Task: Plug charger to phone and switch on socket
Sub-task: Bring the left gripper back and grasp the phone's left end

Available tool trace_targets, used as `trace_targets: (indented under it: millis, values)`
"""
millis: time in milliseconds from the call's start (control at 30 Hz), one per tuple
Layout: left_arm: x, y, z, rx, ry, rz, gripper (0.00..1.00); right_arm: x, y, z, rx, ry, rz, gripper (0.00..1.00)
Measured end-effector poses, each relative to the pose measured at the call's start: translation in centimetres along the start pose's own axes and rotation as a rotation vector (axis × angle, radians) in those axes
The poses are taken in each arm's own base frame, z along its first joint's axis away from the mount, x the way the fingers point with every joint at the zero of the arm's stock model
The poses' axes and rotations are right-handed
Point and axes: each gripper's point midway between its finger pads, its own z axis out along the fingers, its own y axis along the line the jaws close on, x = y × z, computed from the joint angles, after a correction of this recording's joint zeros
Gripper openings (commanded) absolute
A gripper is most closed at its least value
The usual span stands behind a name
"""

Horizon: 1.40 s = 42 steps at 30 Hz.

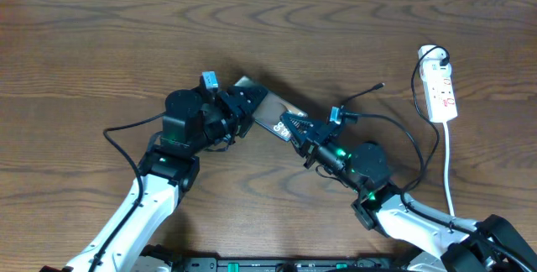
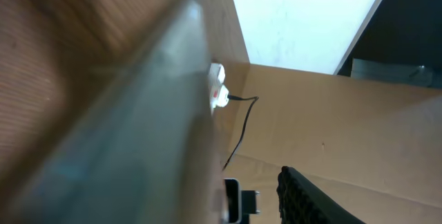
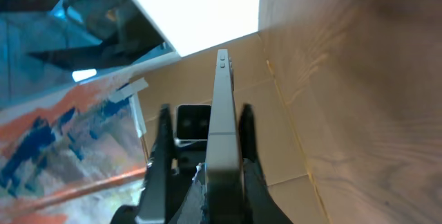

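The wooden worktop fills the overhead view, and we see both arms reaching in from the near edge to meet at its middle. The left tool sits at the upper-left end of the phone. From the left wrist, the phone is a blurred grey slab close to the lens. The one dark finger we can see there stands clear of it, so this tool is parted around the phone and not clamped on it.

The right tool is at the phone's lower-right end. From the right wrist, the phone is edge-on and pinched between the two dark fingers, so this tool is closed on it.

The socket lies well apart at the right side of the worktop, with red marks on its face and its white cord trailing toward the near edge. It also shows in the distance from the left wrist.

The charger lies between the phone and the socket. Its thin black cable is curved, and its small tip rests free on the wood, not touching the phone.
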Motion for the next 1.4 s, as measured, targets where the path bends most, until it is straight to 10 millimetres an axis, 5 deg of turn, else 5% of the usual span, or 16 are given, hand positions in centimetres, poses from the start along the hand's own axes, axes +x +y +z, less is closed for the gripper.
trace_targets:
  millis: [467,967,1400]
  values:
    - [-0.18,0.51,0.18,-0.017,-0.018,-0.057,0.15,0.13,-0.04,0.18,-0.017,-0.045,0.139,0.01]
    - [-0.23,0.09,0.52,-0.002,-0.052,-0.055,0.07,0.1,0.45,0.35,-0.05,-0.093,0.142,0.02]
    - [0.16,-0.18,0.68,0.008,-0.04,-0.035,0.07,1.05,-0.13,0.46,-0.019,-0.047,0.124,0.69]
